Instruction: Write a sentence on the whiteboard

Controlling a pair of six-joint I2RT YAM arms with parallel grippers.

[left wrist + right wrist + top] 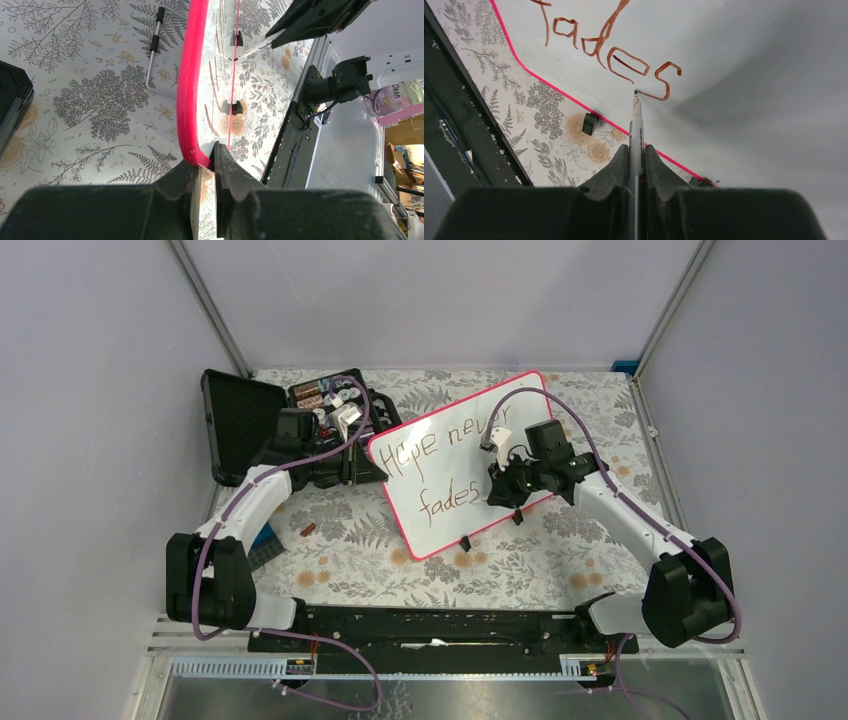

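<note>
The whiteboard (455,475), white with a pink-red rim, lies tilted across the middle of the table. The sentence (440,440) on it reads "Hope never" with "fades" (450,502) below, in brown marker. My left gripper (368,462) is shut on the board's left corner; in the left wrist view the jaws (207,162) pinch the red rim (186,100). Over the board's lower right part, my right gripper (505,485) is shut on a grey marker (636,130). Its tip sits at the board just beside the last "s" of "fades" (616,55).
An open black case (240,425) with small items (330,395) stands at the back left, behind the left arm. A small brown piece (308,530) lies on the floral cloth. Two black clips (465,542) sit on the board's near edge. A bent metal rod (152,50) is under the board.
</note>
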